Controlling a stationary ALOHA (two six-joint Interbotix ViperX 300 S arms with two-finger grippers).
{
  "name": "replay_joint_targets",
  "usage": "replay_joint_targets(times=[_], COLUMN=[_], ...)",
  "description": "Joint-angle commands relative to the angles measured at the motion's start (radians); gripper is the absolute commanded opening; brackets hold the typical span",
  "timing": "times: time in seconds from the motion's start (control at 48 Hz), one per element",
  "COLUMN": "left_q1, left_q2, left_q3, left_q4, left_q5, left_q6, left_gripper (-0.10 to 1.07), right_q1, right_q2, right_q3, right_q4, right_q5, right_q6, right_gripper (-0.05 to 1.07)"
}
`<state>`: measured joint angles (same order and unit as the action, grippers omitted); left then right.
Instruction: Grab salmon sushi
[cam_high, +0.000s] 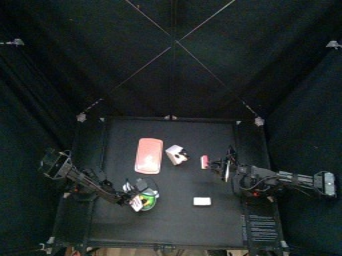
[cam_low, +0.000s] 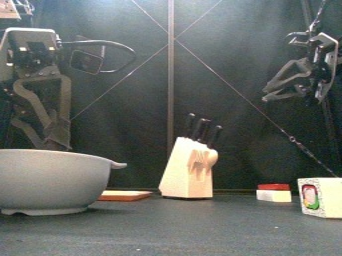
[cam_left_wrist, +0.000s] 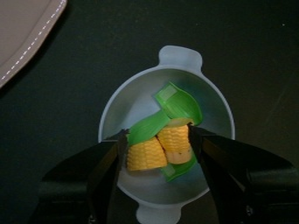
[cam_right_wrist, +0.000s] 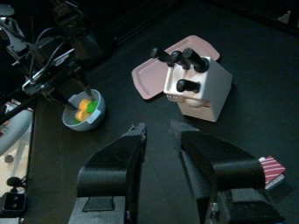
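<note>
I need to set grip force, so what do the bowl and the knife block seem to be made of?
The bowl looks like smooth, matte, pale grey-blue plastic, with moulded tab handles and soft sheen. The knife block looks like pale unvarnished wood or wood-look plastic, with a beige matte face; no grain is visible, so either could be right.

Dim overall, black curtains swallow most light. Top view is dark and soft, table (cam_high: 167, 180) small with little detail. Front view has the bowl (cam_low: 51, 180) blurred up close. Left wrist view is darker than the front, corn (cam_left_wrist: 163, 144) evenly lit. Right wrist view slightly grainy, soft shadows.
</note>
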<state>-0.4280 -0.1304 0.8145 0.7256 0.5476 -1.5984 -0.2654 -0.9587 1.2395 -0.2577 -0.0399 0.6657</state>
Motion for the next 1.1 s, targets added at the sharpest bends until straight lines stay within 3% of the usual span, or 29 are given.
replay_joint_targets(times=[0.0,0.125,0.292,0.5,0.729,1.083], left_q1=[0.006,0.018,0.081,0.184,0.236,0.328], left_q2=[-0.006,-0.012,-0.041,-0.055,-0.075,-0.195], left_q3=[-0.025,-0.034,-0.048,-0.037,0.012,0.087], left_q4=[0.018,0.071,0.210,0.314,0.348,0.371], left_q5=[-0.002,-0.002,0.003,0.006,0.018,0.192], left_q6=[0.002,0.003,-0.002,-0.006,-0.012,-0.002], left_gripper=[0.92,0.92,0.91,0.91,0.91,0.91], right_q1=[0.002,0.000,-0.017,-0.120,-0.242,-0.259], right_q2=[0.006,0.005,0.008,0.025,0.066,0.141], right_q3=[-0.020,-0.021,-0.031,-0.012,-0.006,-0.213], right_q4=[0.000,0.002,0.051,0.138,0.235,0.193], right_q5=[-0.006,-0.005,-0.006,0.018,0.089,0.518], right_q6=[-0.003,-0.002,0.006,0.041,0.124,0.225], right_gripper=[0.70,0.70,0.70,0.71,0.71,0.72])
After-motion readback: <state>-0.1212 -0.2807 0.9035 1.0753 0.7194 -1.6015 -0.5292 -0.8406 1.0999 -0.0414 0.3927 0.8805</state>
